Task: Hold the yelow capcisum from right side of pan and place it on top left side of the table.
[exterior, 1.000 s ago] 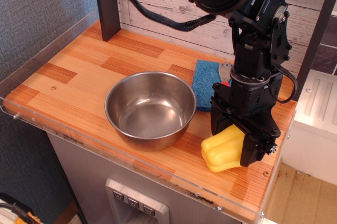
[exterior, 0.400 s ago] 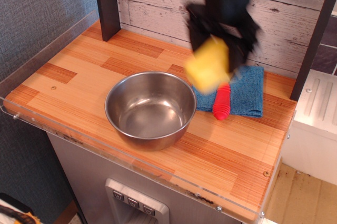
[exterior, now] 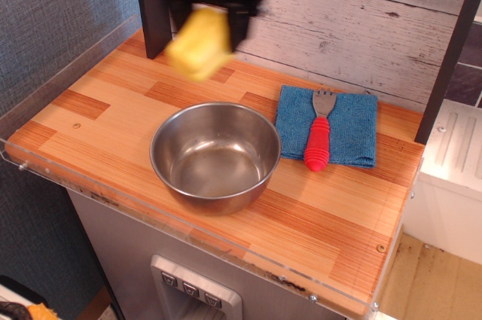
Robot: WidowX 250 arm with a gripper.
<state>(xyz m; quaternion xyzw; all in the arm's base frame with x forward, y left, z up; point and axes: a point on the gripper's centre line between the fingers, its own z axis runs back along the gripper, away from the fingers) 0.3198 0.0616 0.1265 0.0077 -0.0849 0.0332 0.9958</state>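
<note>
The yellow capsicum (exterior: 199,43) hangs in the air, blurred by motion, above the back middle-left of the wooden table (exterior: 113,109). My gripper (exterior: 205,15) is a dark blur right above it and is shut on it. The steel pan (exterior: 215,156) stands in the middle of the table, in front of and below the capsicum, and is empty.
A blue cloth (exterior: 328,126) lies right of the pan with a red-handled fork (exterior: 318,139) on it. A dark post (exterior: 154,11) stands at the back left. A clear acrylic strip (exterior: 68,56) edges the table. A white cabinet (exterior: 452,177) is at the right.
My gripper lifted the capsicum from the table right of the pan and carried it up and leftward past the pan to the back left. The cloth and fork came into view.
</note>
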